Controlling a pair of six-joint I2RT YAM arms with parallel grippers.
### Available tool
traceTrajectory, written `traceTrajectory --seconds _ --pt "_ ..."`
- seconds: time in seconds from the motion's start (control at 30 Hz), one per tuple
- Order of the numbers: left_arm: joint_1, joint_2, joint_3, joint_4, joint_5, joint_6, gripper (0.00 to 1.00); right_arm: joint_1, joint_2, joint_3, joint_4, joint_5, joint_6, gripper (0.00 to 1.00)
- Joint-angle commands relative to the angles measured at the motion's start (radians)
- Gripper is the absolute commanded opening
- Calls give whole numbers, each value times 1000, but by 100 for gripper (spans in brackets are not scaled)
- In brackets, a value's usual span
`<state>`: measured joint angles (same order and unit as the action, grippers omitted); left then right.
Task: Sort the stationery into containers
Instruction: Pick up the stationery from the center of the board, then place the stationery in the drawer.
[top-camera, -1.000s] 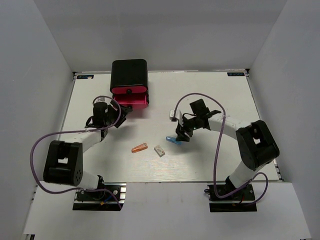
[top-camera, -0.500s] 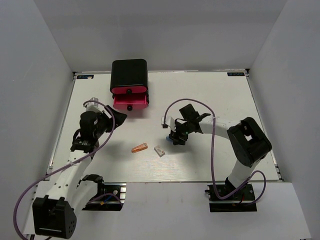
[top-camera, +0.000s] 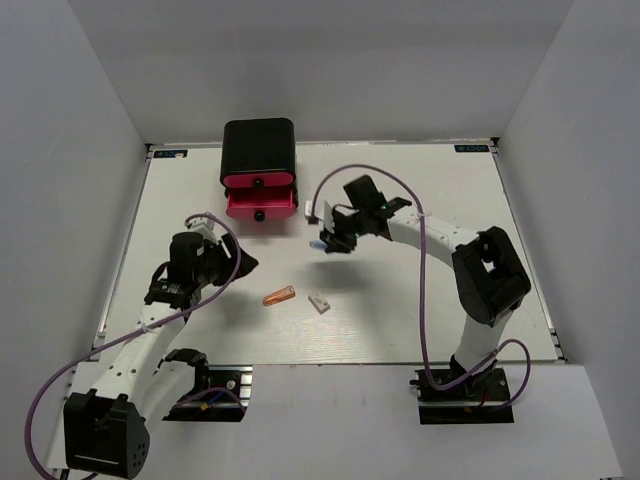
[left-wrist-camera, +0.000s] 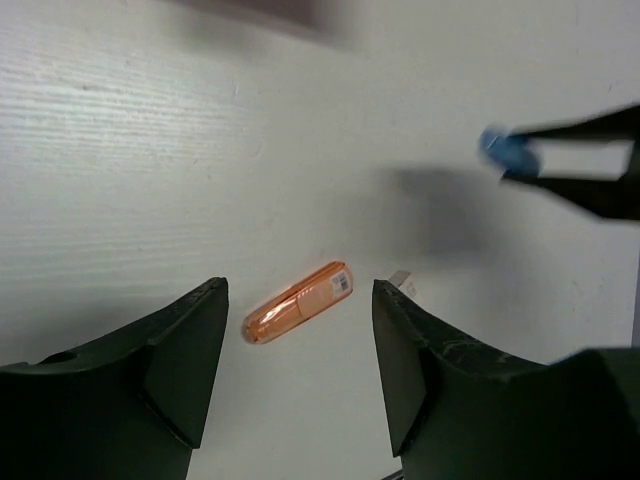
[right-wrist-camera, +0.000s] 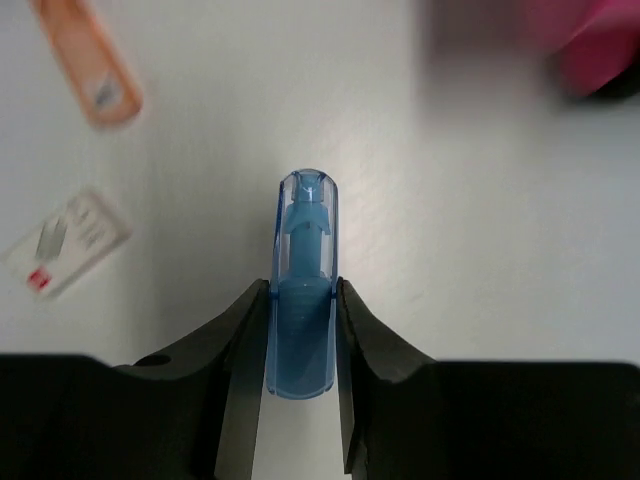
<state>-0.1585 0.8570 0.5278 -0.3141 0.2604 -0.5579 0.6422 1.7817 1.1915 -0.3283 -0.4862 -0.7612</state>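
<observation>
My right gripper (top-camera: 322, 243) is shut on a blue stationery piece (right-wrist-camera: 301, 290) and holds it above the table, right of the pulled-out pink drawer (top-camera: 260, 204) of the black box (top-camera: 258, 146). The blue piece also shows in the left wrist view (left-wrist-camera: 508, 153). An orange piece (top-camera: 279, 295) and a small whitish-grey block (top-camera: 319, 301) lie on the table in the middle. My left gripper (top-camera: 238, 262) is open and empty, left of the orange piece (left-wrist-camera: 298, 302), which lies between and beyond its fingers.
The white table (top-camera: 420, 190) is walled by grey panels at the back and sides. A second pink drawer front (top-camera: 258, 180) sits above the open one. Purple cables loop over both arms.
My right gripper has lifted the blue piece and carried it up and left toward the pink drawers. My left arm has drawn back from the drawers toward the orange piece.
</observation>
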Motion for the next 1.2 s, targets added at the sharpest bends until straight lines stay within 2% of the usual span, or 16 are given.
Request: traceTrajectory --seconds 0.0,0.17,0.27,0.37,0.47,0.63,0.73,0.83,0.87,0.97,1.17 --pt "-25 17 -22 -31 23 23 69 10 33 241 63 -133 -9 0" --pt "-55 27 -22 -42 -7 3 69 34 203 521 118 -170 14 0" --pt "-75 27 -41 -42 -18 -19 69 54 246 609 159 -152 7 0" --pt "-84 5 -51 -42 -27 -28 69 68 298 631 221 -138 -13 0" --pt "-93 5 -61 -42 -36 -39 69 77 312 608 358 -112 -17 0" --pt "-113 14 -72 -42 -26 -39 72 94 352 609 423 -77 -16 0" --pt "-134 33 -72 -31 -16 -39 74 100 369 609 443 -48 -12 7" --pt "-147 65 -72 -31 -16 -30 74 102 390 622 434 -26 -18 22" --pt "-156 74 -62 -20 -16 -20 74 100 390 622 430 -20 -24 30" --pt "-176 103 -42 -20 -26 -20 74 99 386 603 439 -5 -29 43" --pt "-217 160 -9 -2 -47 -20 75 93 343 559 459 1 -24 48"
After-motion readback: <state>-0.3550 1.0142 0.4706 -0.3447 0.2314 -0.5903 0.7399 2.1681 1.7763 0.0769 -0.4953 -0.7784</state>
